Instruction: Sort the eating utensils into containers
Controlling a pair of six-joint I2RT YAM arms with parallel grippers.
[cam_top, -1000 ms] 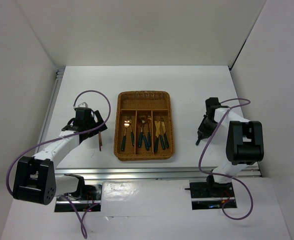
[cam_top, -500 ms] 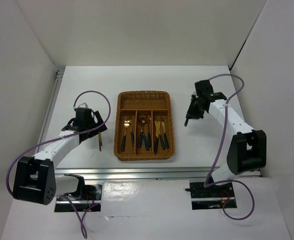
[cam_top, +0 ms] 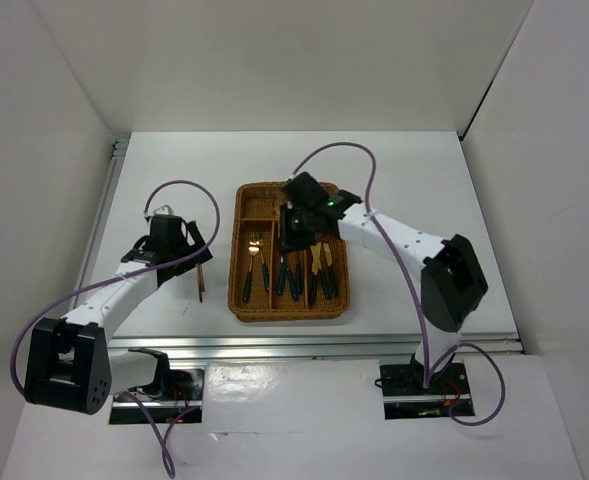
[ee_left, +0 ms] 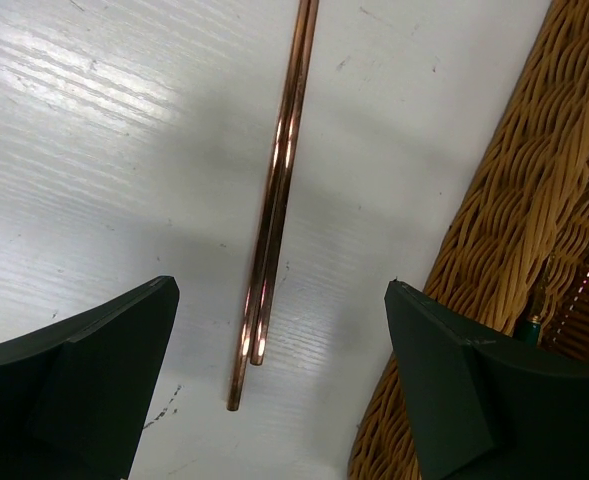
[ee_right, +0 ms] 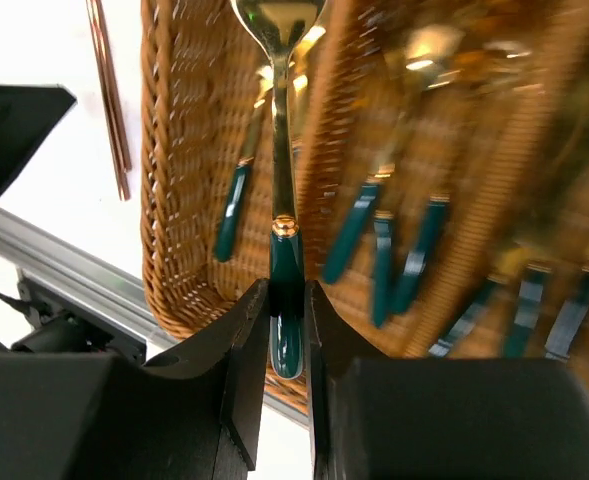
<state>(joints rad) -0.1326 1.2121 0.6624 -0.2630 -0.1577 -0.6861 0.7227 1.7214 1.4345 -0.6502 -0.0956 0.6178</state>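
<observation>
My pincer is clamped on the dark green handle of a slim gold-bowled spoon, which points straight away from me over the rectangular brown wicker tray. Below it, blurred, more green-handled gold cutlery lies in the tray's slots. Left of the tray, two thin copper-brown chopsticks lie on the white table, near the other arm's dark finger.

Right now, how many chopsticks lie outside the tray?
2. Both chopsticks lie side by side on the table, just left of the wicker tray, under the open left gripper. None else shows, though the right arm may hide more.
</observation>
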